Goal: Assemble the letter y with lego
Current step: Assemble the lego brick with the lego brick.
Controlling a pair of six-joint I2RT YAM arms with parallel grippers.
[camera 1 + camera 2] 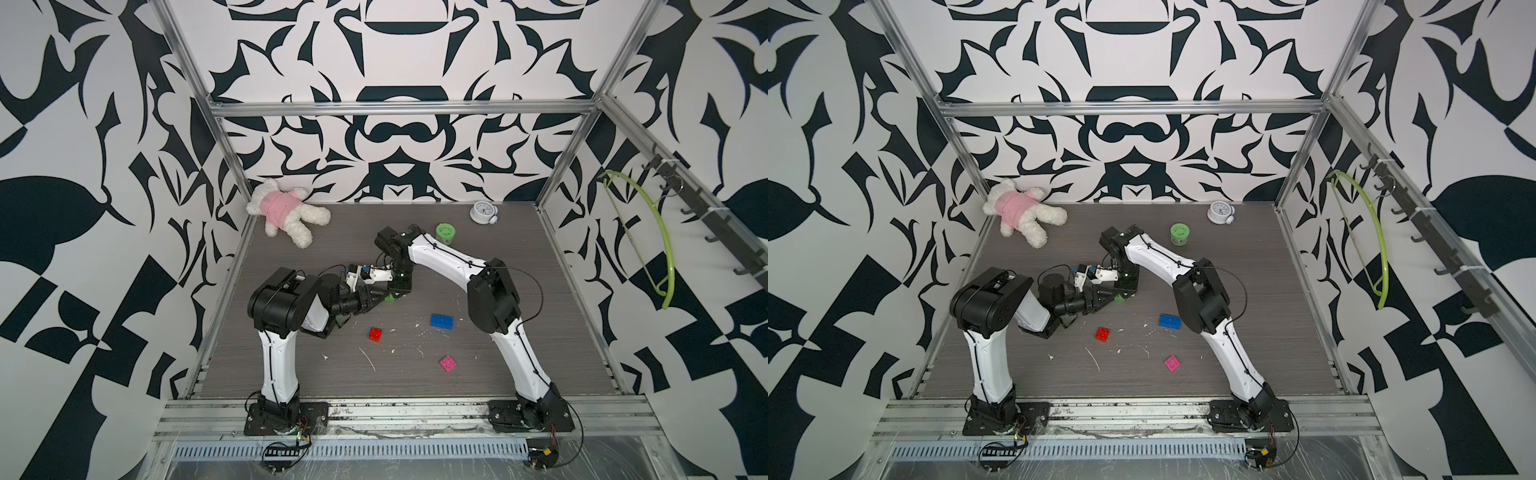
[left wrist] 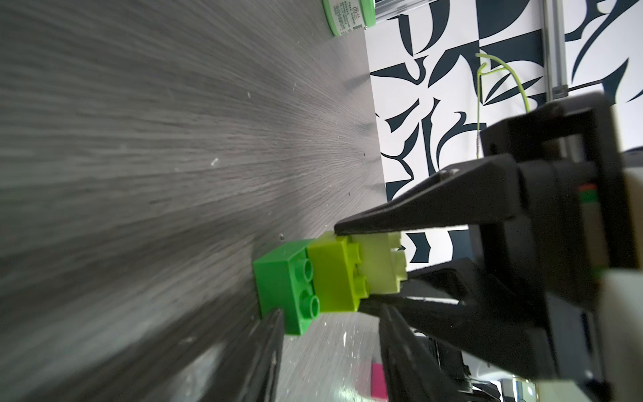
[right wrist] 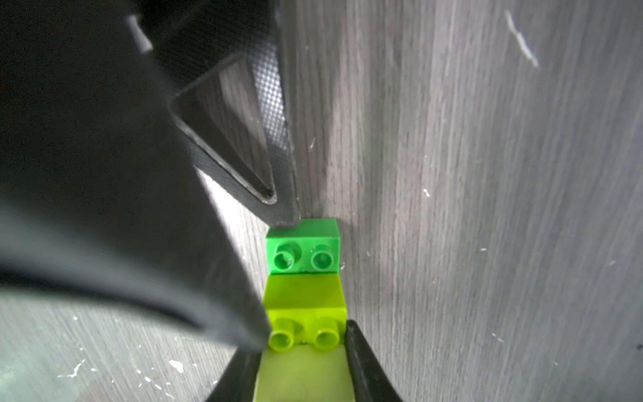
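A stack of three lego bricks stands stepped: a green brick (image 2: 282, 289) lowest, against the table, a lime brick (image 2: 330, 278) on it, and a paler lime brick (image 2: 381, 264) on top. My right gripper (image 3: 304, 344) is shut on that top lime brick (image 3: 302, 376). My left gripper (image 2: 330, 309) comes in from the side with its jaws apart; one of its fingers (image 3: 275, 167) touches the green brick's (image 3: 302, 243) far edge. Loose on the table lie a red brick (image 1: 375, 333), a blue brick (image 1: 441, 321) and a pink brick (image 1: 447, 363). No letter y shows.
A round green tub (image 1: 445, 232) and a small clock (image 1: 482, 212) stand at the back right, and a teddy (image 1: 286, 214) lies at the back left. A lime hanger (image 1: 648, 232) hangs on the right rail. White scuffs mark the grey table (image 1: 540, 353).
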